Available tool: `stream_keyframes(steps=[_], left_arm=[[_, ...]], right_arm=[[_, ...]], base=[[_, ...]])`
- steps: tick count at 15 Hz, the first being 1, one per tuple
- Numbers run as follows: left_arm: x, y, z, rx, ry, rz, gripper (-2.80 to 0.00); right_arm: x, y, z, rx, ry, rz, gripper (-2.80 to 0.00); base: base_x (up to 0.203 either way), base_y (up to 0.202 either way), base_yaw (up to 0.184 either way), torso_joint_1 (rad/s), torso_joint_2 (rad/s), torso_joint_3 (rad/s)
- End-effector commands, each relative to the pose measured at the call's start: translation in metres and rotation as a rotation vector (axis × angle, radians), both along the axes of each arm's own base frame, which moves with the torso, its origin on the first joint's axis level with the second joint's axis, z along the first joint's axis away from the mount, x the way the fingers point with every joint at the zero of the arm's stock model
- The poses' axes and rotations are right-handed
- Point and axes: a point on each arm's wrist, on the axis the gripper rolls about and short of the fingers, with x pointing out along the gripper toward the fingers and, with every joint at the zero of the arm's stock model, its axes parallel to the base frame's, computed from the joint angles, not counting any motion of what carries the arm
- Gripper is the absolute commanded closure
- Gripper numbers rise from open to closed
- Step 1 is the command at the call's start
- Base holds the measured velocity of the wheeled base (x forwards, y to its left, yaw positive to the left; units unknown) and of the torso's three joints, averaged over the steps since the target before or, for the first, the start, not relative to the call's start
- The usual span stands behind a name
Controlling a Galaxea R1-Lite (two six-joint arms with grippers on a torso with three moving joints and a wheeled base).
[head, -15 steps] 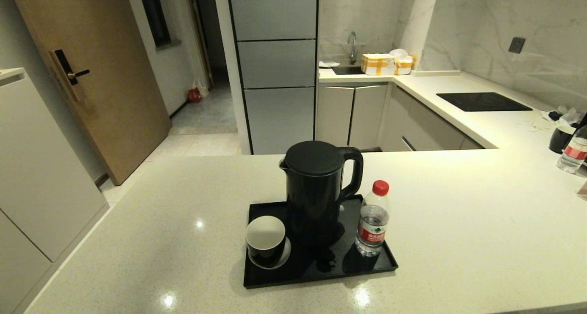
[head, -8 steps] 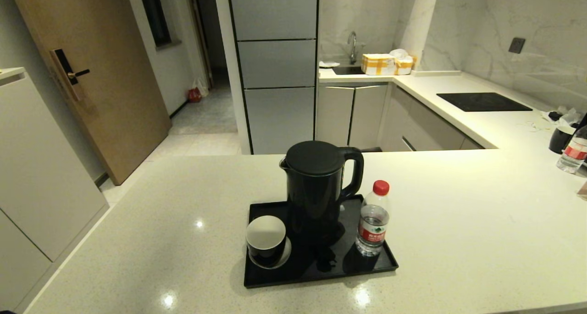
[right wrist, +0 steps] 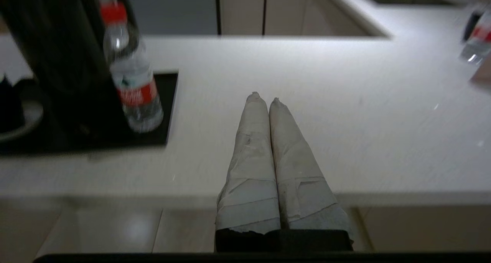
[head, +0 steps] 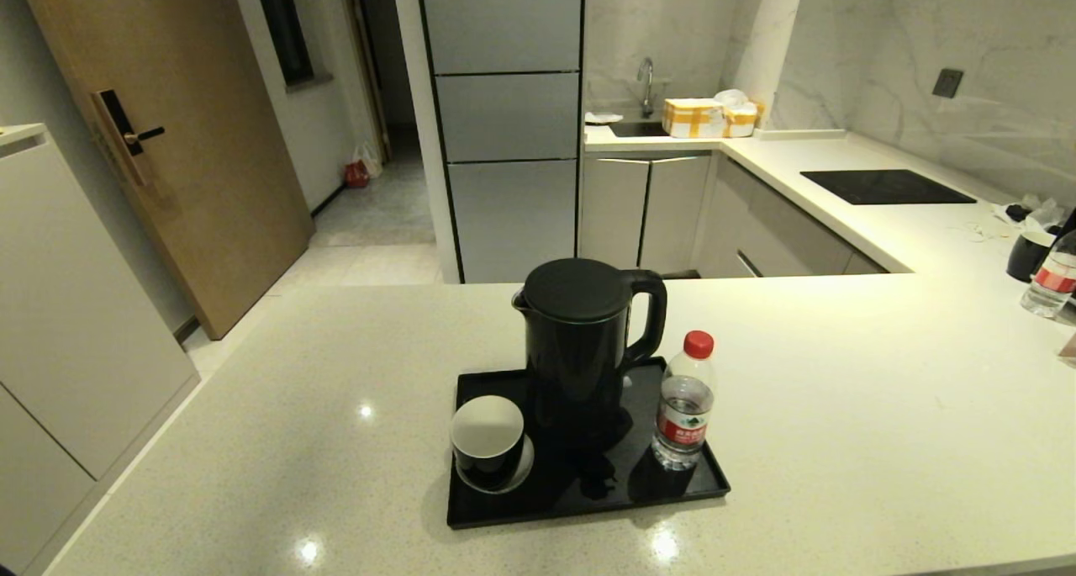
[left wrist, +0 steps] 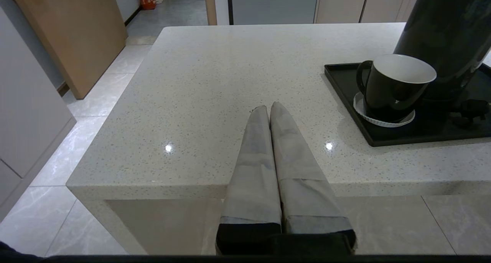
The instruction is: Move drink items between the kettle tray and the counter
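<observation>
The small clear plastic water bottle with red cap [head: 683,408] stays right of the tall black kettle [head: 580,349]; both pincers, left pincer [left wrist: 267,108] and right pincer [right wrist: 264,98], stay shut, empty.

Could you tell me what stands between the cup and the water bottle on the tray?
The black kettle stands between the cup and the water bottle on the tray, shown in the head view.
</observation>
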Motion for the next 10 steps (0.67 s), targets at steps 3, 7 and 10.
stream_keyframes(steps=[3, 7, 10], left_arm=[[0.0001, 0.0000, 0.0001, 0.000, 0.001, 0.000, 0.00], [0.0001, 0.0000, 0.0001, 0.000, 0.001, 0.000, 0.00], [0.0001, 0.0000, 0.0001, 0.000, 0.001, 0.000, 0.00]], right_arm=[[0.0011, 0.0002, -0.0064, 0.004, 0.039, 0.009, 0.00], [0.0011, 0.0001, -0.0063, 0.031, 0.038, 0.002, 0.00], [0.0012, 0.0000, -0.0068, 0.048, 0.039, 0.001, 0.00]], base=[[0.000, 0.000, 0.000, 0.000, 0.00, 0.000], [0.000, 0.000, 0.000, 0.000, 0.00, 0.000], [0.000, 0.000, 0.000, 0.000, 0.00, 0.000]])
